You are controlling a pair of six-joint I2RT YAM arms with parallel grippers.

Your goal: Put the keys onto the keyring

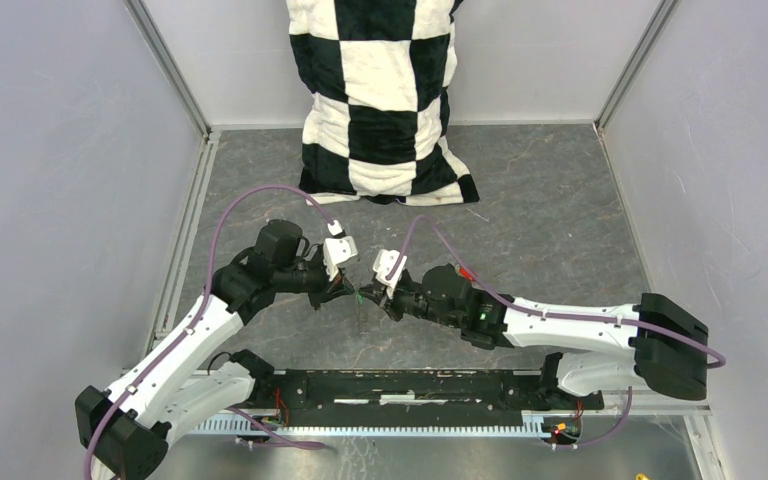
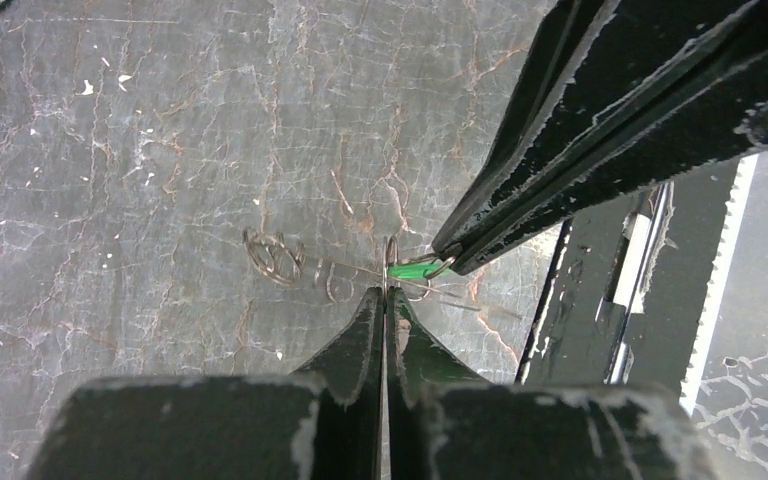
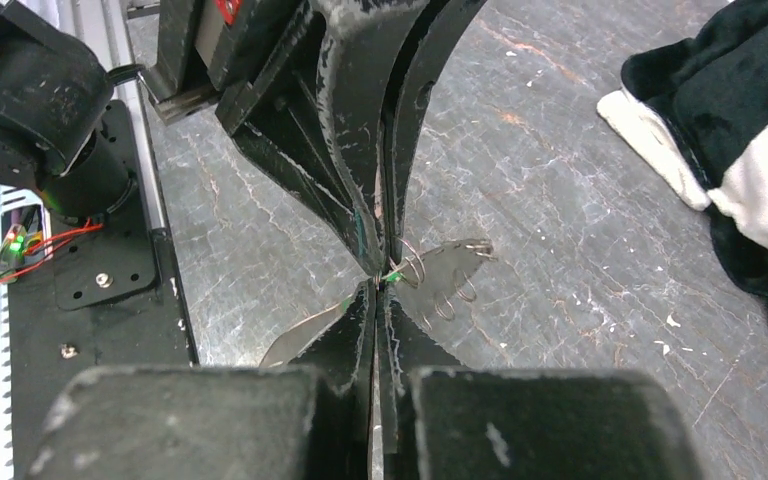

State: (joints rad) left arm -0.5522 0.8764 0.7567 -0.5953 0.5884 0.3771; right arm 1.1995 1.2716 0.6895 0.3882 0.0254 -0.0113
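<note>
The left claw (image 2: 385, 293) is pressed together and seems to pinch the thin silvery wire keyring (image 2: 275, 258). The right claw (image 3: 375, 286) is pressed together too, pinching the tiny key with the green plastic head (image 2: 415, 268). Both tips meet well above the dark marbled bench (image 2: 110, 150). I think the green key is being threaded. Next, its hole must slide slowly onto the wire.

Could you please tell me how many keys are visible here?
1. The green-headed key is pinched in the right hand, tip to tip with the left hand, which holds the keyring. No red-headed key shows; it may be hidden.
</note>
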